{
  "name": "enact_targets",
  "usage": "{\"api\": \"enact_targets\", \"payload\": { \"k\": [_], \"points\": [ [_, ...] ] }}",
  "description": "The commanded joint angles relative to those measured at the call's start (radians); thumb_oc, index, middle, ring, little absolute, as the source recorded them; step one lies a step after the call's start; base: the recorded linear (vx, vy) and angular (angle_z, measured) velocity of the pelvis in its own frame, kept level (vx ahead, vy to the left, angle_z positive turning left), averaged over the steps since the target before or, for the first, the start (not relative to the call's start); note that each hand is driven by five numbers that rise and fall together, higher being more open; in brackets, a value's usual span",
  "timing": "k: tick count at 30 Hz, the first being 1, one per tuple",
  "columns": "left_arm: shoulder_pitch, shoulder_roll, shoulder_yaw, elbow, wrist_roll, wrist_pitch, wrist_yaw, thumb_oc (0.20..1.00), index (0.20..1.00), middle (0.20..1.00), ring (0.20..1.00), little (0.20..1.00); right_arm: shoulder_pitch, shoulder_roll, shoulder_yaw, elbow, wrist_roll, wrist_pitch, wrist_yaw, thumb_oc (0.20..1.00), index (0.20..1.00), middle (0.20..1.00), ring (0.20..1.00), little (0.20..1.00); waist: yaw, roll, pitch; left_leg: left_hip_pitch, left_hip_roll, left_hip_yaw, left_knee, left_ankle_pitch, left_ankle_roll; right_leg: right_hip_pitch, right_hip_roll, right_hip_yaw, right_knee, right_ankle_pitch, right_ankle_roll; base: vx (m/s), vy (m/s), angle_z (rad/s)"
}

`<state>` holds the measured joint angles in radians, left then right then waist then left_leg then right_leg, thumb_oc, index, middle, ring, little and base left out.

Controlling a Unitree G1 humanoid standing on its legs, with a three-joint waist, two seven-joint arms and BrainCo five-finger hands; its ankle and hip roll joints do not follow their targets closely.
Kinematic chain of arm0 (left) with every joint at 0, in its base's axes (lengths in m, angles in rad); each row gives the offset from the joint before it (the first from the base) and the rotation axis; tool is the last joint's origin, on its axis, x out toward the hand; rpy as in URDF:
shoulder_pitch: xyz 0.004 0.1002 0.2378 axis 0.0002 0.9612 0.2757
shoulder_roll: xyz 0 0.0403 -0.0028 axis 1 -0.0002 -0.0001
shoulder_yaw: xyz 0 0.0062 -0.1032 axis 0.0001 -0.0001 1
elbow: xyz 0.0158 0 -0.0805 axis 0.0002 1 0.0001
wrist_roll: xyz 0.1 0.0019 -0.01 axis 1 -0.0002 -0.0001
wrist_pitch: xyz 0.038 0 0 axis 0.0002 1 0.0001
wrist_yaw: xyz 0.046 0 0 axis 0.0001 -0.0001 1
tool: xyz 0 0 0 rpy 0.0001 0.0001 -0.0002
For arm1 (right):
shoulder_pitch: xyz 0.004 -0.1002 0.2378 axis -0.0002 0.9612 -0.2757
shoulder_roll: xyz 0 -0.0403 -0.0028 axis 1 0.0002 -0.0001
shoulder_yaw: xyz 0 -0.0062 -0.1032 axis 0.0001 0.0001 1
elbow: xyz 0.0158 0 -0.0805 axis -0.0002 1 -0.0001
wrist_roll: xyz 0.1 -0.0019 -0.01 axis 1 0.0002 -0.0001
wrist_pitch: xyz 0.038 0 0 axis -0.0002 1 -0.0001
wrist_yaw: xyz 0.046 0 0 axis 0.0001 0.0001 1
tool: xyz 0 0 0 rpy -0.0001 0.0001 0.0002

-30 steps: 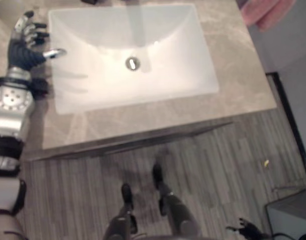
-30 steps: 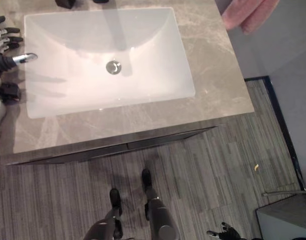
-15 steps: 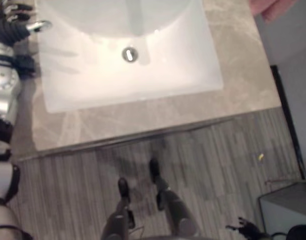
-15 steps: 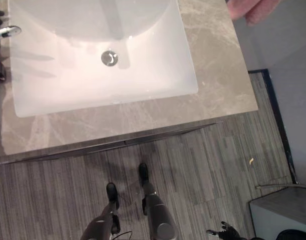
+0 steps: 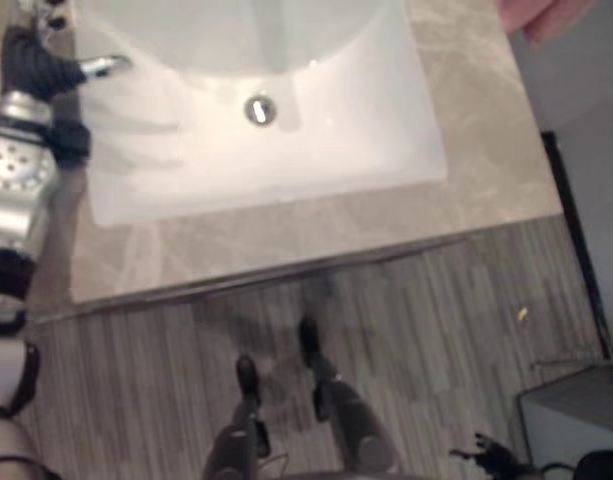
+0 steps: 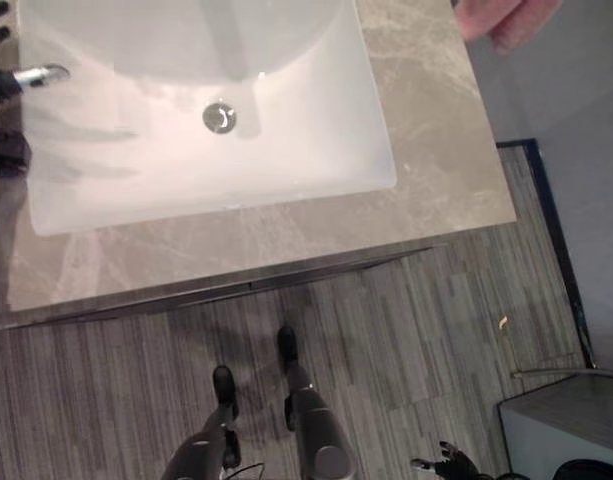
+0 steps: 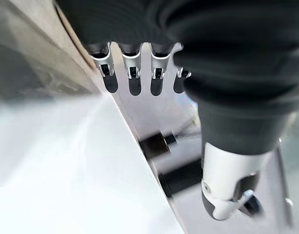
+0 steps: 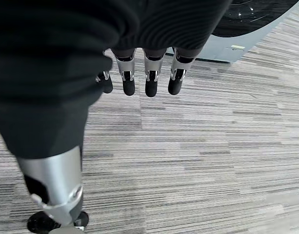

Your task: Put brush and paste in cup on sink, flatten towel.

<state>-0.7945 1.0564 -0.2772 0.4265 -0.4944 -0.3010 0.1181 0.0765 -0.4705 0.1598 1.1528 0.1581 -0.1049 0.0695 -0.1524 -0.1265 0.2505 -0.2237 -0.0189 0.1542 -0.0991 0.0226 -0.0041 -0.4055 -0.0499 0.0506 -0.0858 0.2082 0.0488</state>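
Observation:
A pink towel (image 5: 542,14) shows at the far right corner, past the marble counter (image 5: 316,228); it looks bunched, and most of it is cut off by the view's edge. My left hand (image 5: 41,65) hovers over the counter at the left rim of the white sink (image 5: 376,140), open, with its thumb (image 5: 106,68) reaching over the basin. In the left wrist view its fingers (image 7: 133,78) are straight and hold nothing. My right hand (image 8: 66,48) hangs low over the floor, open and empty; it also shows at the bottom right (image 5: 489,456).
The sink has a metal drain (image 5: 258,110) in its middle. Two dark objects (image 7: 159,144) stand on the counter behind the basin. The striped wood floor (image 5: 436,330) runs along the counter's front. A grey box-like unit (image 5: 576,415) stands at the lower right.
The camera tipped down a second ago. Since half a second ago my left hand has moved a little right and nearer, its thumb now further over the basin's left rim.

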Motion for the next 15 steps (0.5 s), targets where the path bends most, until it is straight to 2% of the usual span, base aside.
{"api": "enact_targets", "payload": {
  "k": [1,7,15],
  "points": [
    [0.115,0.034,0.108,-0.065,-0.042,-0.049,-0.063,1.000,1.000,1.000,1.000,1.000,0.062,-0.037,-0.041,0.057,0.003,0.020,0.001,1.000,1.000,1.000,1.000,1.000,0.025,0.058,-0.047,-0.003,0.044,-0.015,0.012,-0.042,-0.009,0.140,-0.049,-0.053,-0.001,-0.155,0.056,0.00,0.006,0.08],
    [0.234,0.063,0.190,-0.115,-0.062,-0.050,-0.112,1.000,1.000,1.000,1.000,1.000,0.064,-0.033,-0.056,0.082,-0.022,0.023,0.009,1.000,1.000,1.000,1.000,1.000,0.035,0.065,-0.058,0.015,0.039,-0.031,0.012,-0.048,-0.010,0.172,-0.055,-0.072,-0.001,-0.164,0.056,-0.03,0.023,0.12],
    [0.194,0.080,0.222,-0.062,-0.077,-0.061,-0.078,1.000,1.000,1.000,1.000,1.000,0.049,-0.031,-0.053,0.101,-0.029,0.021,0.005,1.000,1.000,1.000,1.000,1.000,0.037,0.052,-0.057,0.009,0.034,-0.046,0.012,-0.042,-0.009,0.176,-0.058,-0.094,-0.001,-0.164,0.057,-0.03,0.027,0.19]
  ]
}}
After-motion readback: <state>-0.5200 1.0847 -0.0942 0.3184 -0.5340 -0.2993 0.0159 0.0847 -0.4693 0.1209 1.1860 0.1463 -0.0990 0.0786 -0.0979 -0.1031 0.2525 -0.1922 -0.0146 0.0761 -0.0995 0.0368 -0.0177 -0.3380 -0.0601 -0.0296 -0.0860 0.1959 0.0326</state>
